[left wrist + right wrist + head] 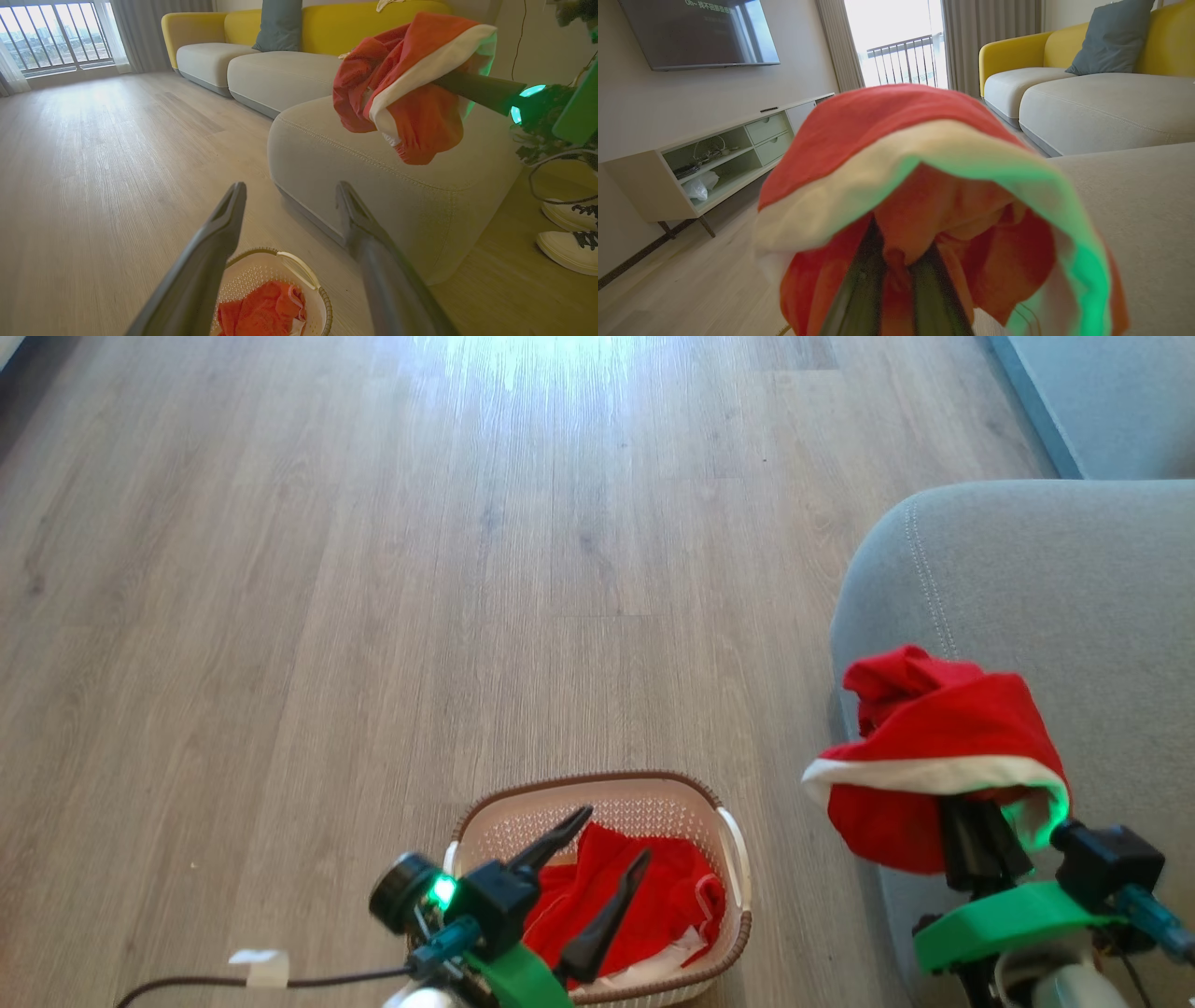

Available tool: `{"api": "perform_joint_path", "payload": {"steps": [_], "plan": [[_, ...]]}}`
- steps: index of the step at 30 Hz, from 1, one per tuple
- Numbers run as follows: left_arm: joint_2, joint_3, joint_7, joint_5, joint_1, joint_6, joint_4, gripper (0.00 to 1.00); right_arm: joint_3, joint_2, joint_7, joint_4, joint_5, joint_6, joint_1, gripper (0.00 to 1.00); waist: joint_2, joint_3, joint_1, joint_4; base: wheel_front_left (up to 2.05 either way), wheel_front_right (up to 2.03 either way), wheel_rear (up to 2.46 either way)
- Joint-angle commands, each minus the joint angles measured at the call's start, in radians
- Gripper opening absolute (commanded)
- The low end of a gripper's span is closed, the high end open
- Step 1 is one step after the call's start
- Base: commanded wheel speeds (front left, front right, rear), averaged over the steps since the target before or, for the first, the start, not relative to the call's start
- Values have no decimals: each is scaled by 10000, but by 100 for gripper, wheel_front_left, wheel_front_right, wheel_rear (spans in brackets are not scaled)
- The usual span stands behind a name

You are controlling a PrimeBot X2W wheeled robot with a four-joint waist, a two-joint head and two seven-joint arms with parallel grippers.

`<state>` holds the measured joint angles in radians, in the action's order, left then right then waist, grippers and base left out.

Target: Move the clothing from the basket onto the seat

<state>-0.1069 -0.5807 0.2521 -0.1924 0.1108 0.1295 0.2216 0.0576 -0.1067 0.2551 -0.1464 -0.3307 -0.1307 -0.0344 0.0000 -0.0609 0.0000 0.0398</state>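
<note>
A red garment point(934, 728) drapes over the right gripper point(976, 840) and hides its fingertips. Its fingers sit close together, pinching cloth, raised over the front edge of the seat point(1074, 588). The left gripper point(616, 832) hovers with its fingers spread wide, holding nothing. Below them, a second red garment point(644, 905) lies in the basket point(597, 777).
</note>
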Motion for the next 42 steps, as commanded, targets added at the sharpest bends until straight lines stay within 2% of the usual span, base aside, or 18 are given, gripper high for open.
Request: {"api": "perform_joint_path", "payload": {"steps": [1, 12, 19, 24, 36, 37, 42], "plan": [[-6, 410, 97, -103, 244, 11, -176, 100, 81, 26, 67, 213, 55, 0, 208, 0, 0, 0, 0, -2, 0, 0, 0], [81, 417, 97, -156, -89, 11, 675, 100, -213, 181, 67, -323, 79, 0, 176, 0, 0, 47, 0, -197, 0, 0, 0], [218, 555, 97, -100, -70, 11, 620, 100, -237, 112, 67, -201, 38, 0, 335, 0, 0, 126, 0, -734, 0, 0, 0], [295, 681, 97, -60, -20, 11, 381, 100, -166, 7, 67, 8, 66, 0, 494, 0, 0, 325, 0, -1586, 0, 0, 0], [441, 565, 97, 62, 411, 11, 6, 100, -419, -71, 67, 467, 198, 0, 543, 0, 0, 963, 0, -4203, 0, 0, 0], [441, 565, 97, 62, 411, 11, 6, 100, -419, -71, 67, 467, 198, 0, 543, 0, 0, 963, 0, -4203, 0, 0, 0], [460, 428, 97, 100, 530, 11, -44, 100, -556, -19, 67, 561, 192, 0, 516, 0, 0, 1152, 0, -5114, 0, 0, 0]]}}
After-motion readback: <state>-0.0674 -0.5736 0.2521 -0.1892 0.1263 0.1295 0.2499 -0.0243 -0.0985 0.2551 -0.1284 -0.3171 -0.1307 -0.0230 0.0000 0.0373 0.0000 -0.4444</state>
